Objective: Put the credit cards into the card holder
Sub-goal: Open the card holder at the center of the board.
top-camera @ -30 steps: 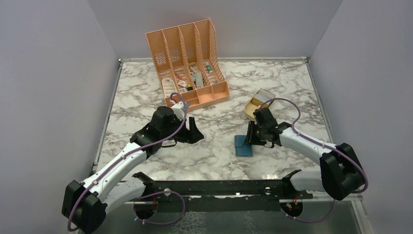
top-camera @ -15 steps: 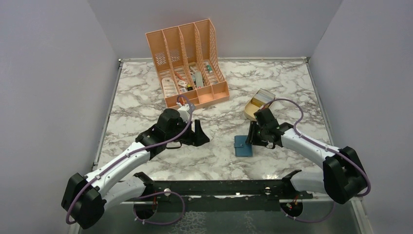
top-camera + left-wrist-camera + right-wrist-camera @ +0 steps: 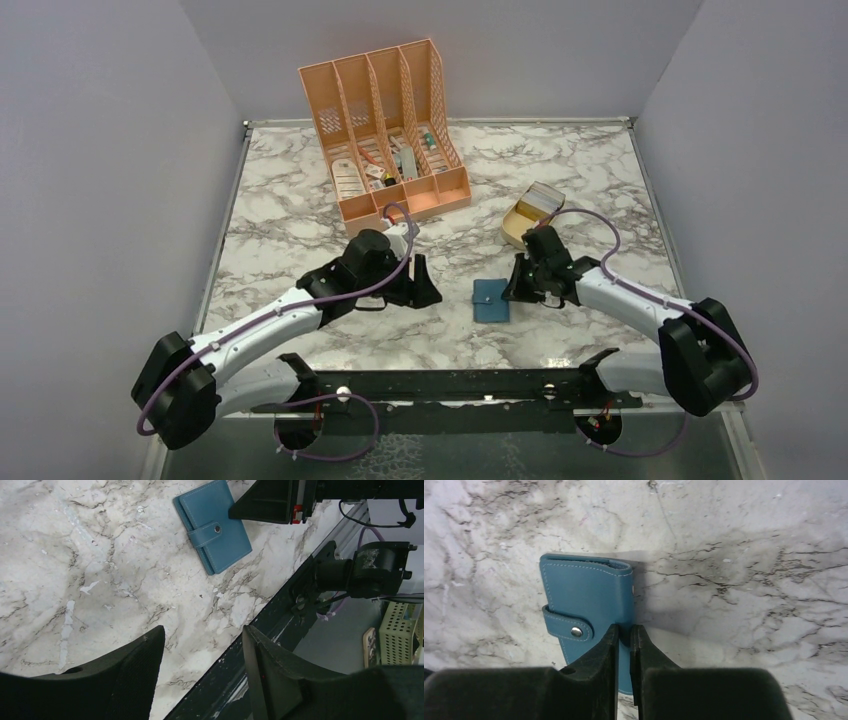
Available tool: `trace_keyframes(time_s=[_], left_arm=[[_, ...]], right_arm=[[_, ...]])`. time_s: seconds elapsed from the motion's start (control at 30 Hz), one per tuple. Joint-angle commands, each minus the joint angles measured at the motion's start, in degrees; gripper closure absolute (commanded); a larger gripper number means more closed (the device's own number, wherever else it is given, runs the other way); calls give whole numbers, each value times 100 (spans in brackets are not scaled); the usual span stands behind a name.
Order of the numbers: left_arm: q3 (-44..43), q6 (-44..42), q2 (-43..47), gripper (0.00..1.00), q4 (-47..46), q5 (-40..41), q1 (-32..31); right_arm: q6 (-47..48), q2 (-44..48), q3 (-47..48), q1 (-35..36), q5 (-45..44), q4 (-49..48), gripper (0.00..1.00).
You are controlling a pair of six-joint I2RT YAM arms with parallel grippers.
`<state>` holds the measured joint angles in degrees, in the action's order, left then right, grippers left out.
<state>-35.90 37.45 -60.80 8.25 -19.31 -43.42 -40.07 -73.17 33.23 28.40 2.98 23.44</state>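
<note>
On the left, over the white, grey-veined marble table [image 3: 290, 210], the left gripper [image 3: 425, 285] hangs with its jaws spread wide and nothing between them. In its wrist view the two black, matte fingers [image 3: 135, 675] frame bare stone, and the card holder [image 3: 212, 526] lies well beyond them, apart from that claw. Behind it at the back stands the peach desk organizer [image 3: 385, 130], a slotted plastic rack with perforated walls and small items in its bays.

Right of the left claw, the card holder [image 3: 490, 300] lies flat and closed on the marble near the front edge. It is a teal-blue rectangle of leather-like material with pale stitching along its borders, and a short strap is fastened by a small metal snap.

The right gripper [image 3: 514, 287] touches the holder's right edge. From its wrist we see the jaws [image 3: 624, 632] squeezed almost together over that edge [image 3: 589, 600], with a thin strip of blue in the slit. We cannot tell whether they truly pinch it.

Farther right and back sits the tan oval tray [image 3: 512, 232], where the credit cards [image 3: 542, 198] lean as gold and pale slips.
</note>
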Motion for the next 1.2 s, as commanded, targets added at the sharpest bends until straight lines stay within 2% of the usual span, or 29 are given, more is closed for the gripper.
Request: trace_keyframes(time_s=[0.0, 0.27, 0.43, 0.8, 1.17], left_arm=[[-99, 257, -196, 42, -422, 189, -236], [-538, 605, -1047, 47, -1264, 23, -815], [-1006, 472, -1694, 49, -1297, 37, -1094], [-1201, 129, -2423, 49, -1161, 395, -1153], [-1239, -123, -2923, 47, -1082, 745, -1172]], right_arm=[[-48, 312, -92, 7, 527, -257, 97], [-497, 1055, -150, 6, 1620, -581, 98], [-697, 1294, -249, 3, 1923, -762, 98], [-913, 1657, -552, 6, 2354, -1229, 98], [-937, 1648, -847, 7, 2784, -1680, 98]])
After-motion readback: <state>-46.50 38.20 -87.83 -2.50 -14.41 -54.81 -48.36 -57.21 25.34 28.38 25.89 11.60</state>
